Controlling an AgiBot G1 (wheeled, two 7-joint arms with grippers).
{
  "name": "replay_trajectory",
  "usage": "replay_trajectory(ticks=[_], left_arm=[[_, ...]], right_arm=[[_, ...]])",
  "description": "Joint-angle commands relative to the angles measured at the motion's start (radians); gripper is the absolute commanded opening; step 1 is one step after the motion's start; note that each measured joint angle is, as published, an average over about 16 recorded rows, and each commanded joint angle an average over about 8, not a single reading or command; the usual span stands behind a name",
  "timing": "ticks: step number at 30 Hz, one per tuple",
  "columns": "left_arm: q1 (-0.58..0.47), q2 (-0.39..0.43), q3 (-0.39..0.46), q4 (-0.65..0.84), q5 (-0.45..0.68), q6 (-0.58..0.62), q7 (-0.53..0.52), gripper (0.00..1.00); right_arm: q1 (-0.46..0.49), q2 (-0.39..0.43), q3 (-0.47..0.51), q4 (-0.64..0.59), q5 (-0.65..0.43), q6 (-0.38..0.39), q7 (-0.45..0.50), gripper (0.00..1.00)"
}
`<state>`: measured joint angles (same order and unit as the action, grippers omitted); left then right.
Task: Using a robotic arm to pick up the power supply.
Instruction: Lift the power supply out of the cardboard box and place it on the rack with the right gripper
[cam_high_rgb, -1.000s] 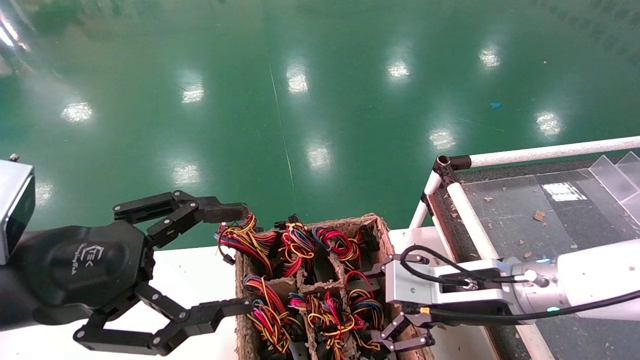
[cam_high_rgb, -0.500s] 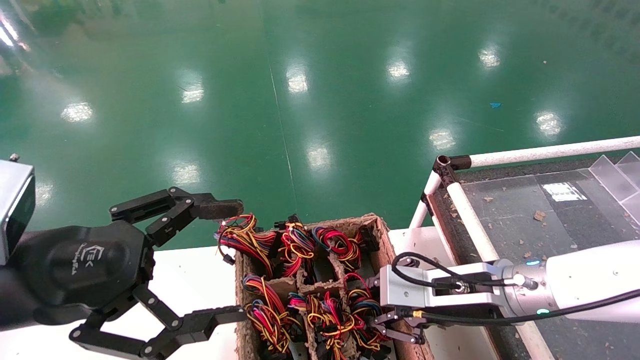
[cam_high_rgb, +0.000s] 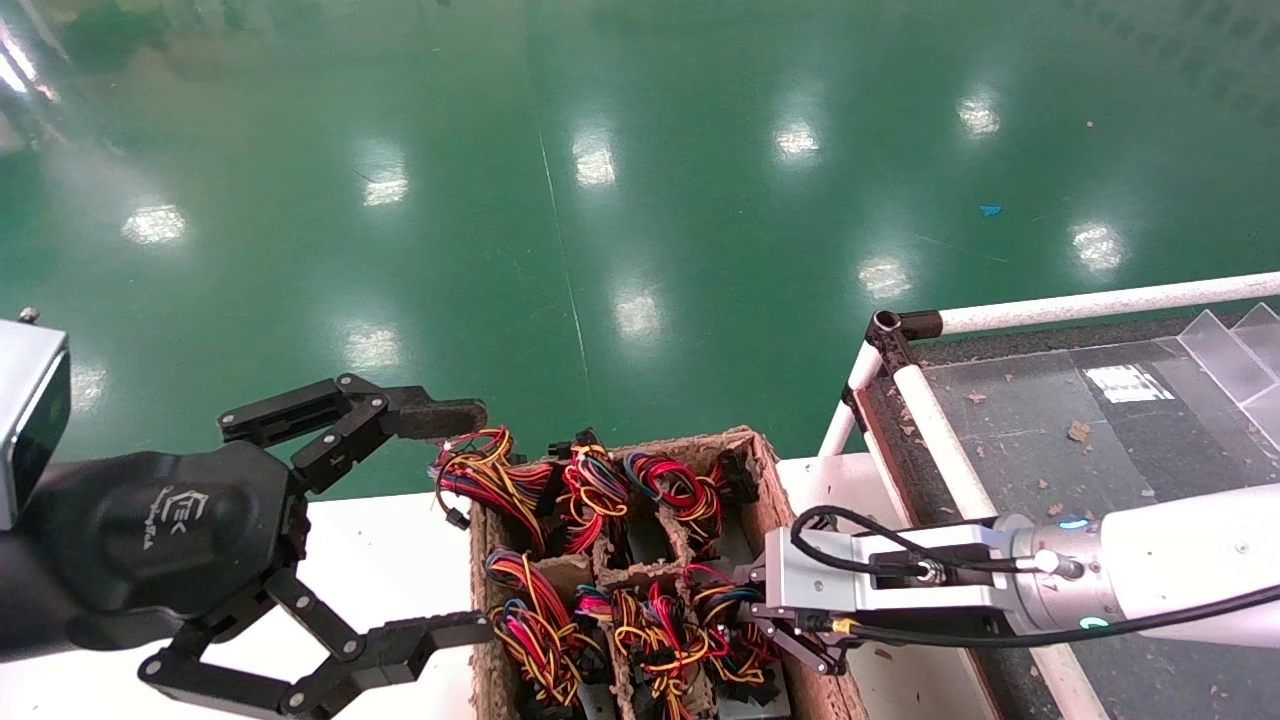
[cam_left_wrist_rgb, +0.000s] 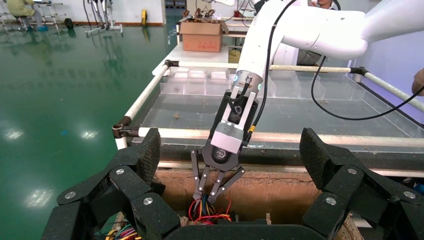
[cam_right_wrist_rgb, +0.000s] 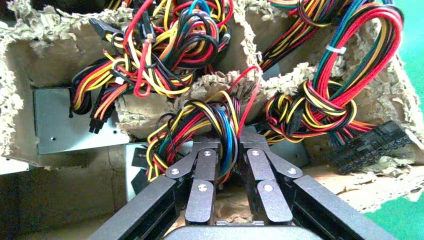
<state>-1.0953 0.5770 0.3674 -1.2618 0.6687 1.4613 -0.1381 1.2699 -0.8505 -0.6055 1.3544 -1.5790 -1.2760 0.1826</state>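
1. Far left, the left gripper (cam_high_rgb: 455, 520) is hanging off the box's left edge with its fingers spread wide, holding nothing. It's all black matte linkages, hovering over the white table (cam_high_rgb: 390, 560), with plenty of free room around it and the glossy green floor (cam_high_rgb: 600, 200) beyond.

2. Middle, the cardboard box (cam_high_rgb: 760, 470) is sitting on the table, and its pulpy brown divider walls are looking ragged and torn at the edges. The cells are packed loosely, with looped bundles of red, yellow, blue and black wire spilling over the rims, but there's clear open space beside the units inside.

3. The right gripper (cam_high_rgb: 790, 635) is reaching into the right-hand side of the box, with its jaws pinched narrow around the wire bundle (cam_right_wrist_rgb: 225, 135) of the power supply (cam_right_wrist_rgb: 67, 120). That unit is sitting down in its cell, showing flat grey sheet metal.

4. Right, the rack (cam_high_rgb: 930, 410), made of white tubes, is running just beside the box, carrying a dark surface with crumbs on it.
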Motion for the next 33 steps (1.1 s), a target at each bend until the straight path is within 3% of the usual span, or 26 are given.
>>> replay_trajectory(ticks=[1, 10, 23, 28, 33], left_arm=[[0.0, 0.0, 0.0, 0.0, 0.0, 0.0, 0.0, 1.0], [0.0, 0.0, 0.0, 0.0, 0.0, 0.0, 0.0, 1.0], [0.0, 0.0, 0.0, 0.0, 0.0, 0.0, 0.0, 1.0], [0.0, 0.0, 0.0, 0.0, 0.0, 0.0, 0.0, 1.0], [0.0, 0.0, 0.0, 0.0, 0.0, 0.0, 0.0, 1.0]], right_arm=[[-0.002, 0.002, 0.004, 0.001, 0.004, 0.005, -0.004, 0.0], [0.032, 0.064, 0.089, 0.009, 0.142, -0.015, -0.084, 0.0], [0.116, 0.233, 0.291, 0.002, 0.489, -0.144, -0.199, 0.0], [0.105, 0.289, 0.35, -0.003, 0.502, -0.091, -0.238, 0.0], [0.059, 0.322, 0.389, -0.008, 0.441, 0.041, -0.265, 0.0]])
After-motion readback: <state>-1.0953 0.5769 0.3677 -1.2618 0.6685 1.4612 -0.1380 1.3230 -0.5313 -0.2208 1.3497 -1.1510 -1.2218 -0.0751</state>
